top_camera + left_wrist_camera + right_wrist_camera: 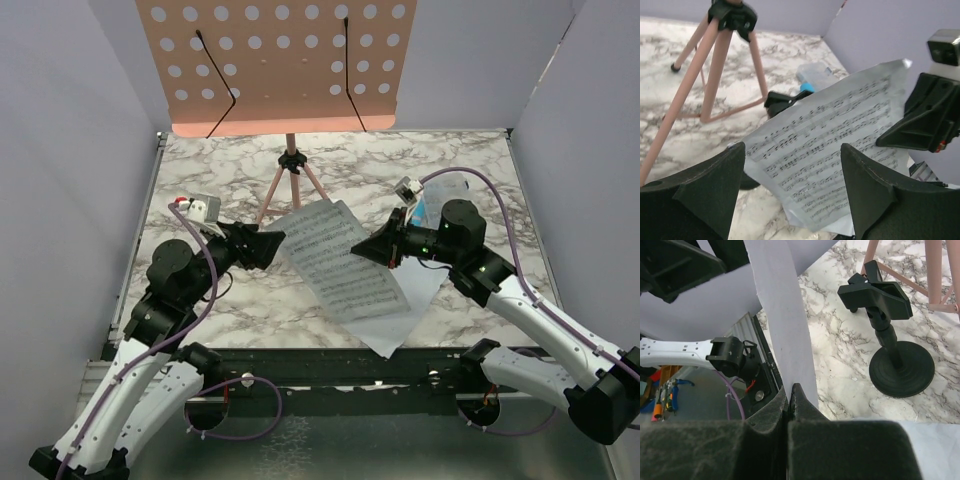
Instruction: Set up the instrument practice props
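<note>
White page (pixel 785 315) is pinched edge-on between the closed fingers of the right gripper (pixel 791 395), raised off the table (pixel 470 170). The left gripper (pixel 792 150) has its fingers spread wide, gripping nothing, with that page just ahead of their tips. A second page (pixel 395 330) lies flat below both grippers. Beyond the right fingers the mic stand (pixel 890 330) is upright; the pink stand (pixel 715 65) rises beyond the left fingers.
</note>
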Tool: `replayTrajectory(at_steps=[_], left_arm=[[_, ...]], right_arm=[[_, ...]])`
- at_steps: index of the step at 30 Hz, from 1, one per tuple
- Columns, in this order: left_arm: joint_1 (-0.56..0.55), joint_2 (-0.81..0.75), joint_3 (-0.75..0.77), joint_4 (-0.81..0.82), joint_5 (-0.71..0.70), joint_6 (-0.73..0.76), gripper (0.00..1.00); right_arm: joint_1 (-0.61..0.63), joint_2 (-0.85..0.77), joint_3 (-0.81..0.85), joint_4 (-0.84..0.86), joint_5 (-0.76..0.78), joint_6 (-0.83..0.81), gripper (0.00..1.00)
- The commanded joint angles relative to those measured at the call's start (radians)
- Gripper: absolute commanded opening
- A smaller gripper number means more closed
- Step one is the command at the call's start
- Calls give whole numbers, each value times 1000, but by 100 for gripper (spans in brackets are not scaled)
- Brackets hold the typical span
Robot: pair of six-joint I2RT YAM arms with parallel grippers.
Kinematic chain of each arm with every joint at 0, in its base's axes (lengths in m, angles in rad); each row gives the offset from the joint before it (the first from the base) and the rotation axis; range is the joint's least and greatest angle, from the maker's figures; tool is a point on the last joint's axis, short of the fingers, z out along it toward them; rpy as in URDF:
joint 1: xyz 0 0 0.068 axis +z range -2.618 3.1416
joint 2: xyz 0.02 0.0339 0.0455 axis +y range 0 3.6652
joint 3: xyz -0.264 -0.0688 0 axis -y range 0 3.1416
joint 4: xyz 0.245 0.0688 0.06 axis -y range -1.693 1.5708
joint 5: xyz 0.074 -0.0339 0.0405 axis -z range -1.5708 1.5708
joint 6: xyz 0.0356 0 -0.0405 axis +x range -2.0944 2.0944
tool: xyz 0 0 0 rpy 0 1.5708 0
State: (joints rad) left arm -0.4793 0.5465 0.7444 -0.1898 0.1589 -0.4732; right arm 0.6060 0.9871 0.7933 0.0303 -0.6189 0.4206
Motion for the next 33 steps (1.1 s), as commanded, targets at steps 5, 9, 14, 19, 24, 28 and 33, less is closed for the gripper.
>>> replayTrajectory(at_steps=[5,9,14,19,24,28,33], left_arm=[[-2,55,-94,-97,-42,-112,78],[-2,40,-148,-41,17,-148,79],[-2,-45,-273,193,149,-237,79],[-2,-70,-366,444,265,-340,78],[-2,-53,-395,592,352,-409,75],[-2,-53,-394,668,402,-441,73],[-2,-62,-380,716,452,-460,71]], right_arm=[[-79,8,-12,67,-104,92,0],[-102,6,-26,119,-188,121,0],[-106,-15,-53,229,-257,171,0],[-106,-51,-73,346,-300,223,0],[-105,-103,-95,440,-292,281,0],[-106,-122,-117,528,-262,336,0],[-106,-107,-134,637,-247,417,0]])
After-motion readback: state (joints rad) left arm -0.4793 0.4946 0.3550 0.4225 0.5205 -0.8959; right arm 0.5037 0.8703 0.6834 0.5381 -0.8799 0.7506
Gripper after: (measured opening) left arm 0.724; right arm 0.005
